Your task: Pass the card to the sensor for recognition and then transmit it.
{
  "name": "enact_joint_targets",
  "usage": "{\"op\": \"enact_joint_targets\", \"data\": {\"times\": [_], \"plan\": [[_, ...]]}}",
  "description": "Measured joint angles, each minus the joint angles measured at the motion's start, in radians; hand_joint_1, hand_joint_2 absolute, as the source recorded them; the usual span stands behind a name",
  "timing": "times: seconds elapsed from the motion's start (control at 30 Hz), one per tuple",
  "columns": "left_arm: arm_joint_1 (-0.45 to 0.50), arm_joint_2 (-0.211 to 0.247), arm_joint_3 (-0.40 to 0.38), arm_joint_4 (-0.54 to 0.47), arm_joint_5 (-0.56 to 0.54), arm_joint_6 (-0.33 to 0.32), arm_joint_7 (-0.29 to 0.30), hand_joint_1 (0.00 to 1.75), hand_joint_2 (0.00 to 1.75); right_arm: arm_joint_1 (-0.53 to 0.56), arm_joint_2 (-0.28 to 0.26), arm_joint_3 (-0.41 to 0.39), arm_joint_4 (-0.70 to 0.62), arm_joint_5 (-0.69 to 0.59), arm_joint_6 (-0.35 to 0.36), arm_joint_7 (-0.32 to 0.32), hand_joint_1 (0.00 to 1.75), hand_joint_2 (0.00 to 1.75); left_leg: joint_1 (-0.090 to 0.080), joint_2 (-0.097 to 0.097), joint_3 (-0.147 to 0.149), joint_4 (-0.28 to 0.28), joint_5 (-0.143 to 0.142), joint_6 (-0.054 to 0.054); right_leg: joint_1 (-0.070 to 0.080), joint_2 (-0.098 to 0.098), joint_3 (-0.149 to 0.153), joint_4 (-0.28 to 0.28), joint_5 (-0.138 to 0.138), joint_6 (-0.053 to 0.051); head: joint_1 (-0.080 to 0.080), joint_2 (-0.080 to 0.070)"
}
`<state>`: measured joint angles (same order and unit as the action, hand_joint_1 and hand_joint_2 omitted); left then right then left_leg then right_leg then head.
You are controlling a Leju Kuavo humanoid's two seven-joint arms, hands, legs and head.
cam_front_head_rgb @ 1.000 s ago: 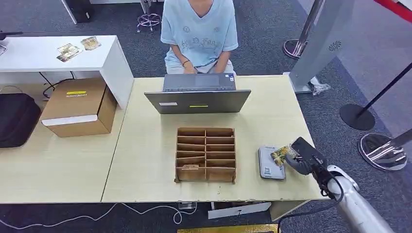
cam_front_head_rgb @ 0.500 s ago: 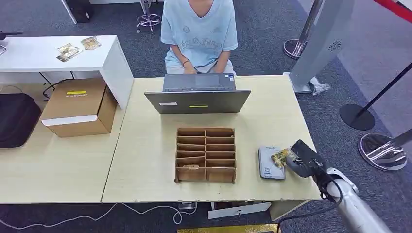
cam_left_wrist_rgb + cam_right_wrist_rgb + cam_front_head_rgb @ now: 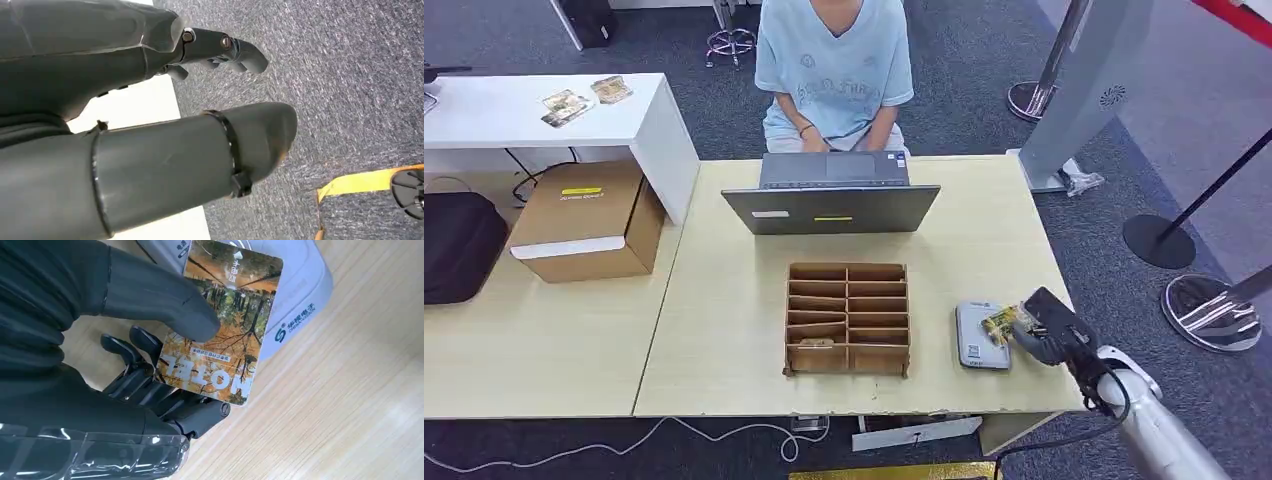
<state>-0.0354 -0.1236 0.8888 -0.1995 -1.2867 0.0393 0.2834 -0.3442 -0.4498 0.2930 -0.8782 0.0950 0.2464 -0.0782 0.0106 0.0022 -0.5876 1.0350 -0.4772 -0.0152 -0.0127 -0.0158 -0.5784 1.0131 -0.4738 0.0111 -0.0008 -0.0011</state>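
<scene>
Fingers (image 3: 145, 385) of the right hand (image 3: 1046, 327) pinch the card (image 3: 220, 325) between thumb on its face and darker fingers beneath, so most of the card sticks out free toward the sensor. Left hand (image 3: 150, 125) hangs over carpet, fingers loosely apart, holding nothing; likely just parked out of the way.

Largest down: wooden surface (image 3: 724, 290) carries a laptop (image 3: 832, 208), with a person (image 3: 834, 70) seated behind it, probably the one to receive the card. Cardboard divider tray (image 3: 848, 318) sits mid-surface, well apart from the hand. Card reader (image 3: 977, 338), a small grey-white box, lies flat near the right edge, within reach of the right arm.

Card hangs over the reader's corner, face up; contact cannot be told. It is rectangular with rounded corners, printed with an orange autumn forest and white lettering.
</scene>
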Motion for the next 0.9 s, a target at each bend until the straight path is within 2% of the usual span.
{"op": "enact_joint_targets", "data": {"times": [0.3, 0.5, 0.67, 0.9], "plan": [[0.000, 0.000, 0.015, 0.000, 0.006, 0.002, 0.000, 0.00, 0.00, 0.000, 0.000, -0.028, -0.005, -0.069, 0.042, -0.019, 1.75, 1.75, 0.000, 0.000, 0.000, 0.000, 0.000, 0.000, 0.000, 0.000, 0.000, 0.000, 0.000, 0.000, 0.000, 0.000], [0.000, 0.000, 0.025, 0.000, 0.019, 0.004, 0.000, 0.00, 0.00, -0.005, 0.000, -0.055, -0.005, -0.187, 0.150, -0.093, 1.75, 1.75, 0.000, 0.000, 0.000, 0.000, 0.000, 0.000, 0.000, 0.000, 0.000, 0.000, 0.000, 0.000, 0.000, 0.000], [-0.001, -0.002, 0.038, 0.000, 0.028, 0.012, 0.001, 0.00, 0.00, -0.017, 0.003, -0.073, -0.002, -0.272, 0.206, -0.140, 1.75, 1.75, 0.000, 0.000, 0.000, 0.000, 0.000, 0.000, 0.000, 0.000, 0.000, 0.000, 0.000, 0.000, 0.000, 0.000], [-0.001, -0.008, 0.051, 0.000, 0.036, 0.021, 0.001, 0.00, 0.00, -0.021, 0.031, -0.076, -0.008, -0.269, 0.159, -0.200, 1.75, 1.75, 0.000, 0.000, -0.001, 0.000, 0.000, 0.000, 0.000, 0.000, 0.000, 0.000, 0.000, 0.000, 0.000, 0.000]]}}
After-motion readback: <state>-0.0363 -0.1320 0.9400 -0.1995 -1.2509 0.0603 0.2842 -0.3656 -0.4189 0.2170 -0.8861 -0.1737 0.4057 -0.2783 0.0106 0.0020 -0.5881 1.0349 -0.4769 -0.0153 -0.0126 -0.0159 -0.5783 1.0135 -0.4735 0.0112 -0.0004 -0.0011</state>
